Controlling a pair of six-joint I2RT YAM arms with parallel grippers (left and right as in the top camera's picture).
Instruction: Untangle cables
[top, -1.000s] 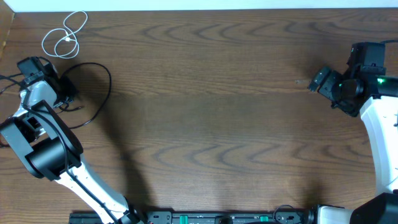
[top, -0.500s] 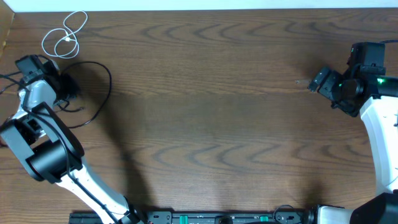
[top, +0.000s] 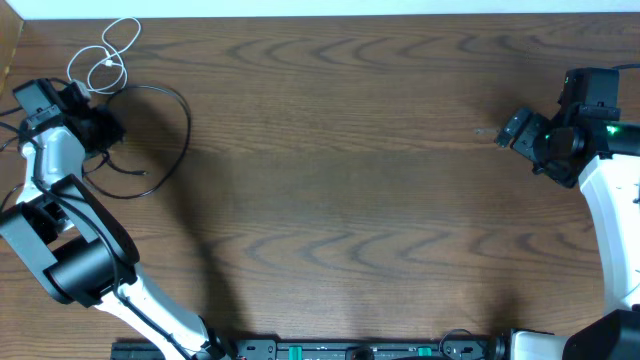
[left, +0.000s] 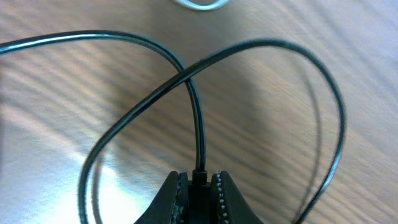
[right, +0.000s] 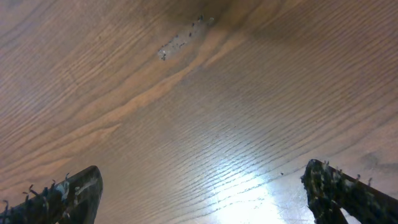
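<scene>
Dark-grained wooden table (top: 350, 200) fills the overhead view, with all the cable work gathered in its far left corner. A white cable (top: 105, 55) lies there in loose loops near the back edge, and only a sliver of it shows at the top of the left wrist view (left: 199, 5). Just beside it, toward the middle of the table, a black cable (top: 186, 120) sweeps out in a wide arc and curls back toward the left arm, with a shorter black strand lying inside the curve. Whether these black strands belong to one cord or two is hard to tell from above. The left gripper (top: 108, 130) sits at the edge of that loop. Its wrist camera shows it (left: 199, 186) clenched on the plug end of the black cable (left: 198, 124), which rises straight out from between the closed jaws and then crosses under another black strand, the two forming an X above the table. The right gripper (top: 510, 128) is well apart from all of this, at the far right side of the table. From its own camera it (right: 202, 180) stands released, its two fingers (right: 62, 196) spread wide at the bottom corners with only bare wood between them. A small pale scuff mark (right: 180, 40) shows on the surface ahead of it.
</scene>
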